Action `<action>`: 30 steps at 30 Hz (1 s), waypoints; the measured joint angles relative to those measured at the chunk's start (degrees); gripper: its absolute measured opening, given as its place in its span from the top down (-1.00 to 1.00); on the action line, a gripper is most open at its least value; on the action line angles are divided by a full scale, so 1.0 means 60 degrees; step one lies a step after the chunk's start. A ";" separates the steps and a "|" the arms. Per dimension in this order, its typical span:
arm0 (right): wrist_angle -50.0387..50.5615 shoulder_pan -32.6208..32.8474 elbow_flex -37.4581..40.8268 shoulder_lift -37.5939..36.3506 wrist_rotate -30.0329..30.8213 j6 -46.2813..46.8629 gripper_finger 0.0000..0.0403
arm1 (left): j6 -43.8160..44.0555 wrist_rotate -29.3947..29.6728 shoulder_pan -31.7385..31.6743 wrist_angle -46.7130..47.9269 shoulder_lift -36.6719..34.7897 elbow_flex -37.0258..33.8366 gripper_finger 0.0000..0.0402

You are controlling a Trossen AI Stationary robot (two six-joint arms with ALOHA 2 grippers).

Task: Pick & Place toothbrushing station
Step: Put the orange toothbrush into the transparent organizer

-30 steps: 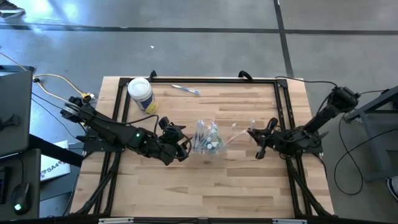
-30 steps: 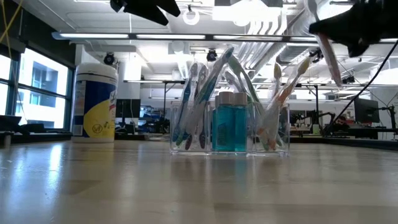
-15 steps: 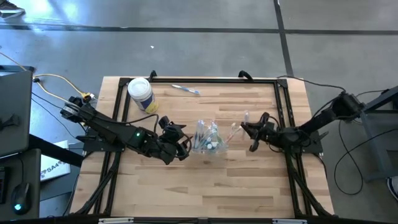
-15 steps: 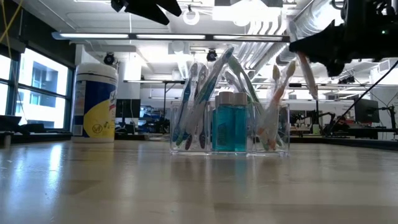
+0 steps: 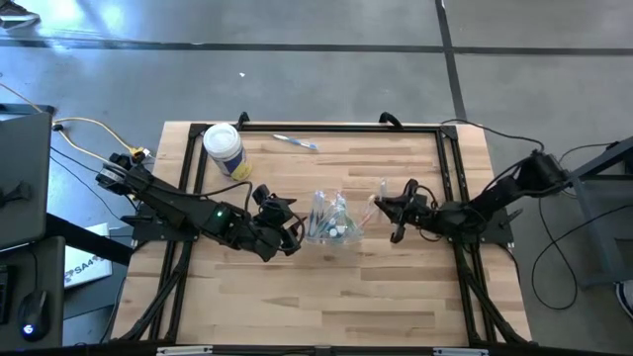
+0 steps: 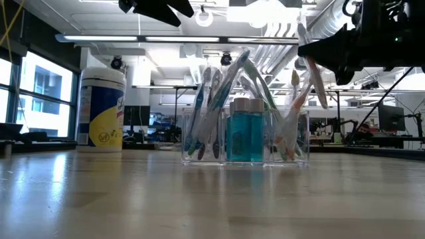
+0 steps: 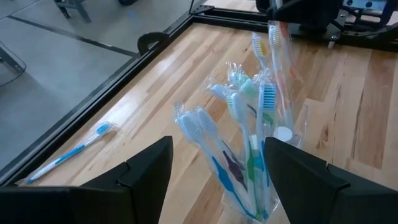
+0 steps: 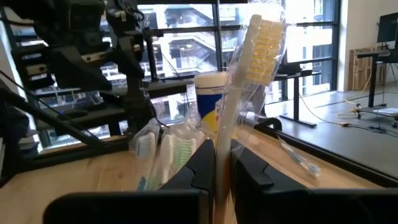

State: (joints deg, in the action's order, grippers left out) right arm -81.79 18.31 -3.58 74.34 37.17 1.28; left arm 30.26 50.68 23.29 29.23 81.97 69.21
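High view showed the clear plastic holder (image 5: 331, 223) standing near the middle of the wooden worktop (image 5: 326, 297), stuffed with wrapped toothbrushes (image 5: 318, 211). In the low view two blue bottles with silver caps (image 6: 246, 131) stood in the holder's middle section, with brushes leaning out to either side.

The right end effector (image 5: 384, 207) hovered just beside the holder on its right, above the worktop. Its fingers were pinched closed on a wrapped toothbrush (image 8: 249, 68) with a pale yellow head, and in the low view that brush (image 6: 312, 73) hung tilted over the holder's right compartment, its lower end near the brushes standing there. Whether it touched them could not be told.

The left end effector (image 5: 289, 225) waited just left of the holder, raised off the worktop, its two fingers (image 7: 146, 171) spread apart with nothing between them.

A white-lidded wipes canister with a yellow label (image 5: 224, 148) stood at the far left corner of the worktop. A single blue toothbrush (image 5: 295, 141) lay flat near the far edge, well apart from the holder.
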 joint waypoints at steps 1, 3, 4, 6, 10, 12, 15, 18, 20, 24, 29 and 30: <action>-0.0005 -0.0001 -0.0047 0.0114 -0.0001 -0.0002 0.91 | 0.0000 -0.0001 0.0000 0.0001 0.0000 0.0000 -0.25; -0.0012 -0.0001 -0.0166 0.0341 0.0002 -0.0071 0.91 | 0.0000 -0.0001 -0.0001 0.0000 -0.0001 0.0000 -0.25; -0.0023 -0.0001 -0.0232 0.0443 0.0003 -0.0139 0.91 | 0.0000 -0.0001 -0.0001 0.0000 -0.0002 0.0000 -0.25; -0.0053 -0.0001 -0.0372 0.0625 0.0003 -0.0221 0.91 | 0.0000 -0.0001 -0.0001 0.0000 -0.0003 0.0000 -0.25; -0.0063 -0.0005 -0.0614 0.0924 -0.0155 -0.0254 0.91 | 0.0001 -0.0004 0.0003 0.0001 -0.0003 0.0000 -0.25; -0.0152 -0.0012 -0.0693 0.1043 -0.0319 -0.0266 0.91 | 0.0004 -0.0008 -0.0001 0.0004 -0.0003 0.0000 -0.25; -0.0291 -0.0019 -0.0798 0.1218 -0.0468 -0.0410 0.91 | 0.0004 -0.0024 0.0003 0.0001 -0.0003 0.0000 -0.25; -0.0336 -0.0019 -0.0880 0.1279 -0.0511 -0.0459 0.91 | 0.0004 -0.0040 0.0028 0.0004 -0.0003 0.0000 -0.25; -0.0342 -0.0019 -0.0917 0.1279 -0.0619 -0.0463 0.91 | 0.0004 -0.0038 0.0080 0.0004 -0.0003 0.0000 -0.25; -0.0358 -0.0019 -0.1078 0.1279 -0.0889 -0.0484 0.91 | 0.0007 -0.0044 0.0161 0.0004 -0.0003 0.0000 -0.25; -0.0336 -0.0093 -0.1313 0.1279 -0.1313 -0.0506 0.91 | -0.0011 -0.0022 0.0196 -0.0208 -0.0003 0.0000 -0.25; -0.0337 -0.0140 -0.1318 0.1279 -0.1416 -0.0506 0.91 | -0.0015 -0.0019 0.0193 -0.0254 -0.0003 0.0000 -0.25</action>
State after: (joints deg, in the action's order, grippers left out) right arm -83.81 17.47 -11.49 82.02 28.68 -1.76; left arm 30.17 50.57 24.45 27.71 81.95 69.21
